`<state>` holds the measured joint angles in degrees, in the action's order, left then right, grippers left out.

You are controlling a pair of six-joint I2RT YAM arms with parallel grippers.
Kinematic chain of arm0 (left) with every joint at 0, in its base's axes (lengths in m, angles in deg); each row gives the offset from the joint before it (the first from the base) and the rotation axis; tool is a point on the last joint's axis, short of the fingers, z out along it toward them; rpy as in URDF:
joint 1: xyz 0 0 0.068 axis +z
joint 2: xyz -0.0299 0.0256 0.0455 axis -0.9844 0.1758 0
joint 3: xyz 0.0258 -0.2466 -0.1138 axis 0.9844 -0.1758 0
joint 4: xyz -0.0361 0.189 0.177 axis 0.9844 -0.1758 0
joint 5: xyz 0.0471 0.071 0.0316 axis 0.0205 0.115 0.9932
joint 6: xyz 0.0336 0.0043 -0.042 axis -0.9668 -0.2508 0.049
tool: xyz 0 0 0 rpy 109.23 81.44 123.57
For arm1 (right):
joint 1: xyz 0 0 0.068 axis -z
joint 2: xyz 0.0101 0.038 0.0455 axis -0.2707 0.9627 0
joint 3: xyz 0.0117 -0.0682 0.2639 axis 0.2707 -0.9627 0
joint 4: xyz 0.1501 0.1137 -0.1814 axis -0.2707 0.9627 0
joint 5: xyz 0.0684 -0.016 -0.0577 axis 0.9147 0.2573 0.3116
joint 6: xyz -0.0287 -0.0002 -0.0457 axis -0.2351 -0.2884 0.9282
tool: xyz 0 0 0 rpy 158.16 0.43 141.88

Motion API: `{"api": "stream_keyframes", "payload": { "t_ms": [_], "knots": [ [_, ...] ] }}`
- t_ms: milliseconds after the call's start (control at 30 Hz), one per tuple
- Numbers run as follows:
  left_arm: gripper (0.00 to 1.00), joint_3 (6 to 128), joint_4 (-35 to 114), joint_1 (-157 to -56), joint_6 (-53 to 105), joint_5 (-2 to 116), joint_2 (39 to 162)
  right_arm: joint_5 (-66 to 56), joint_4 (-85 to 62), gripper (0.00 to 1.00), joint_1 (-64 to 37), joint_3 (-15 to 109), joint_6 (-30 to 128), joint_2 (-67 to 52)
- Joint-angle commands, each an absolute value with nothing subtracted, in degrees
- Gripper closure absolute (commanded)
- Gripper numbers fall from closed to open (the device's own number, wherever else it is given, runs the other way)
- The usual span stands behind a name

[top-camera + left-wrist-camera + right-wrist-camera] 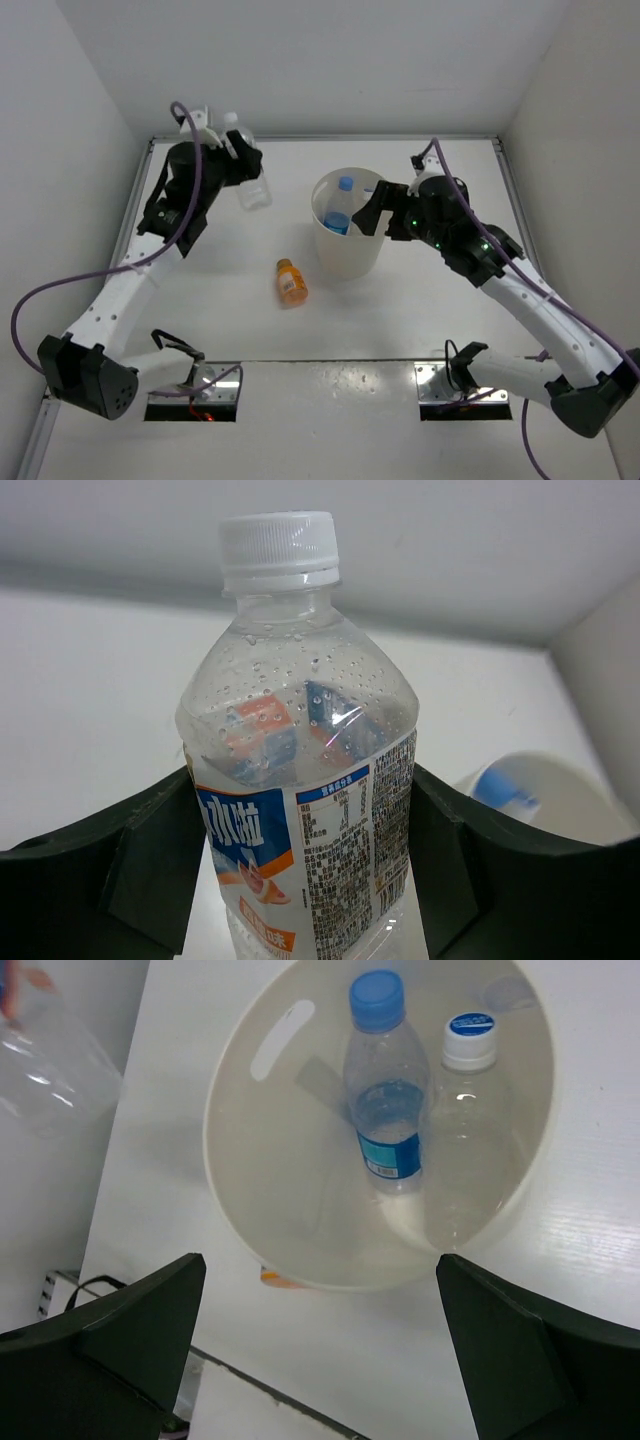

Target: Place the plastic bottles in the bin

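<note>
A white table (230, 330) sits inside a plain white enclosure, with a back wall (320, 70) and side walls (50, 130) rising around it. Thin strips (138, 200), possibly metal rails, edge its sides. A dark seam (330, 361) crosses it near the front.

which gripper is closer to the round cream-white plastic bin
Right. The right gripper hangs open just over the bin's right rim; the left gripper is off to the bin's left, holding a clear white-capped plastic bottle.

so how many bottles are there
4. Two are in the round cream-white plastic bin: a blue-capped clear bottle and a plain clear bottle. The left pincer grips a white-labelled clear bottle; a short orange bottle lies on the table.
</note>
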<state>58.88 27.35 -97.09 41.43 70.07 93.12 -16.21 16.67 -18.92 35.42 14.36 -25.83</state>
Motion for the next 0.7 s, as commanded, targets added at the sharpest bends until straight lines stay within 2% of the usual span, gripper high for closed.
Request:
{"api": "stream_keyframes", "payload": {
  "t_ms": [0,233,400,633,667],
  "knots": [
    [0.35,64.6,38.6,-99.2,42.2,72.5,92.0,-22.6,13.8,0.0,-18.6,34.5,9.7,-29.7],
    [0.31,72.7,48.6,-111.7,39.7,73.0,98.4,-36.9,15.9,0.0,-18.6,35.8,8.4,-36.7],
    [0.28,75.0,51.7,-122.4,37.4,74.0,104.0,-39.2,18.8,0.0,-18.6,37.4,8.4,-37.9],
    [0.15,72.8,54.6,-127.9,36.9,78.8,108.9,-35.6,21.0,0.0,-18.6,37.4,8.9,-39.2],
    [0.08,72.8,54.6,-128.6,36.9,80.0,109.4,-35.6,21.0,0.0,-18.6,37.4,8.9,-39.2]
  ]
}}
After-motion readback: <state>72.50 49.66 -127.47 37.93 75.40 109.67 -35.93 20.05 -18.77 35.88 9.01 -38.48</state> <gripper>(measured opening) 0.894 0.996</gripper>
